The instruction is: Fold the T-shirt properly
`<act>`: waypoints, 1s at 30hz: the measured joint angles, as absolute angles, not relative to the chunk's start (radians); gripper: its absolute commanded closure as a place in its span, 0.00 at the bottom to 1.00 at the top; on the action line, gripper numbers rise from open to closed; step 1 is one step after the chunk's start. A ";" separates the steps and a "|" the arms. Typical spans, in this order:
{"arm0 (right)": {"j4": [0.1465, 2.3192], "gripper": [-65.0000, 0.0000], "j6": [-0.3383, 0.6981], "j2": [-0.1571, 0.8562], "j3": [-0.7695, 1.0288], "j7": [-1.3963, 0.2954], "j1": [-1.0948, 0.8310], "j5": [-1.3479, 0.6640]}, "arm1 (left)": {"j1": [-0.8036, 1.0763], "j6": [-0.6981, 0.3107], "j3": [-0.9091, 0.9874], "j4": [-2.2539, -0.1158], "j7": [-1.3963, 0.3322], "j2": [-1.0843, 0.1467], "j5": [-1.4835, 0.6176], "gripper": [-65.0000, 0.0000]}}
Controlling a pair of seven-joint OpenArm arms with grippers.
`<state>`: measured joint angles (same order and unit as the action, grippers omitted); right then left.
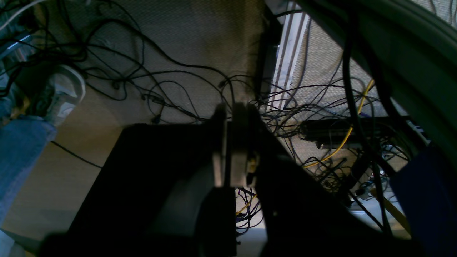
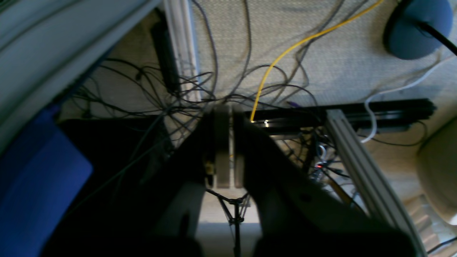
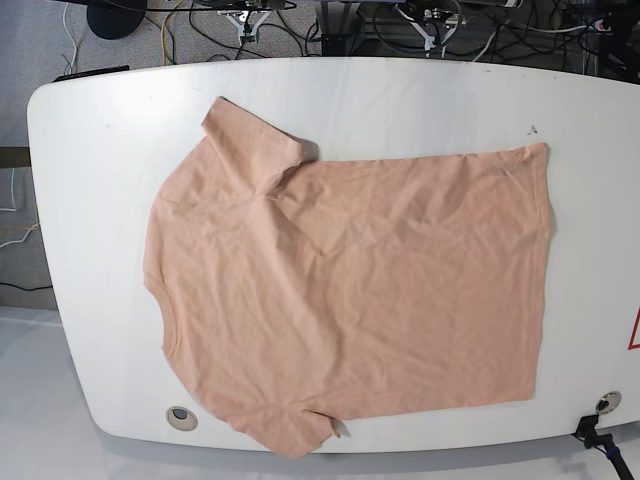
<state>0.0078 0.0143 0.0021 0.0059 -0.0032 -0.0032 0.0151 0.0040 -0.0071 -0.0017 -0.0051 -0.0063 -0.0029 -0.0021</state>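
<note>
The peach T-shirt lies spread flat on the white table, slightly wrinkled. Its neckline is at the left, its hem at the right, one sleeve at the upper left and one at the bottom edge. Both grippers are off the shirt, behind the table's far edge. My left gripper is shut and empty, hanging over the cabled floor; it shows small in the base view. My right gripper is also shut and empty, and also shows in the base view. The shirt is out of both wrist views.
Tangled cables and a yellow cable cover the floor behind the table. A person's jeans leg and shoe are in the left wrist view. An aluminium rail stands by my right gripper. Grommet holes are near the table's front.
</note>
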 measured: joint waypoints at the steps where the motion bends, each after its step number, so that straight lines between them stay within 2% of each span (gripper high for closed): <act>1: 0.002 0.98 -0.001 -0.001 0.000 -0.002 0.000 -0.002 | 0.000 0.000 -0.001 -0.001 -0.002 -0.002 0.000 0.98; 2: 0.010 0.98 0.002 0.004 0.005 0.000 -0.003 0.000 | 0.011 -0.001 -0.001 -0.024 -0.001 -0.003 -0.019 0.98; 3: 0.012 0.98 0.053 0.003 0.006 0.015 -0.003 0.031 | 0.011 -0.001 -0.002 -0.025 -0.004 -0.003 -0.019 0.98; 21: 0.025 0.99 0.033 0.015 0.008 0.036 -0.054 0.030 | 0.117 0.001 -0.001 -0.059 0.001 -0.018 -0.011 0.98; 29: 0.140 0.99 0.034 0.051 0.005 0.068 -0.174 0.040 | 0.288 0.000 0.009 -0.182 0.009 -0.042 -0.008 0.97; 30: 0.168 0.99 0.033 0.056 0.005 0.049 -0.192 0.040 | 0.310 0.000 0.014 -0.208 0.007 -0.044 -0.008 1.00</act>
<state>0.1677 0.0334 0.0555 0.0051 0.0494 -0.1917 0.0399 0.3103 0.0002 0.0143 -0.2077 0.0074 -0.0444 -0.0078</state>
